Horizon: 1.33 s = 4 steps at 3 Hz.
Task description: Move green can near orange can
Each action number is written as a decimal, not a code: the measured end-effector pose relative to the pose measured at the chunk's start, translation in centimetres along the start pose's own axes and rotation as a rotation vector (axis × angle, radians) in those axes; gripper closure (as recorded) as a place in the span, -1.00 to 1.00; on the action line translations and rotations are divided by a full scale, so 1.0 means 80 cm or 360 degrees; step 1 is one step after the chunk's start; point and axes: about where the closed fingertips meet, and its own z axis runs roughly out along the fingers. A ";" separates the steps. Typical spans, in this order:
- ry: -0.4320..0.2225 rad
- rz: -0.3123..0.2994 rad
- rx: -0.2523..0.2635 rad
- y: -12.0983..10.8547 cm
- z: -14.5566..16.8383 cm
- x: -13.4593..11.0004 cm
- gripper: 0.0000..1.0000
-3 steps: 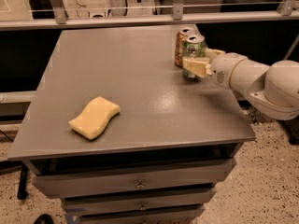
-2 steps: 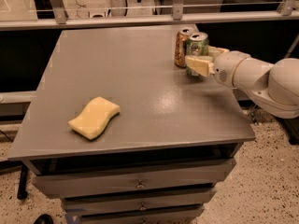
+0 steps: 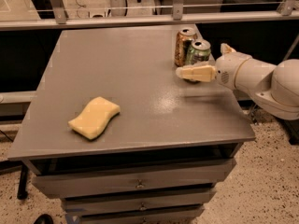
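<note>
The green can (image 3: 199, 52) stands upright on the grey table (image 3: 140, 78) at its far right, right beside the orange can (image 3: 184, 45), nearly touching it. My gripper (image 3: 202, 60) reaches in from the right and is open. Its near finger (image 3: 196, 73) lies in front of the green can's base. Its far finger (image 3: 227, 48) is just right of the can and apart from it. The can's lower part is hidden behind the near finger.
A yellow sponge (image 3: 94, 117) lies at the table's front left. The table stands on a drawer cabinet (image 3: 135, 183). A railing (image 3: 140, 18) runs behind the far edge. My white arm (image 3: 266, 80) hangs past the right edge.
The gripper's fingers have spread away from the green can, which now stands free beside the orange can. The arm has drawn back slightly to the right.
</note>
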 end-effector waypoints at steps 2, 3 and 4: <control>0.0006 -0.0024 -0.0085 0.035 -0.022 -0.020 -1.00; 0.0060 -0.0107 -0.0180 0.074 -0.080 -0.051 -1.00; 0.0095 -0.0221 -0.0247 0.092 -0.138 -0.085 -1.00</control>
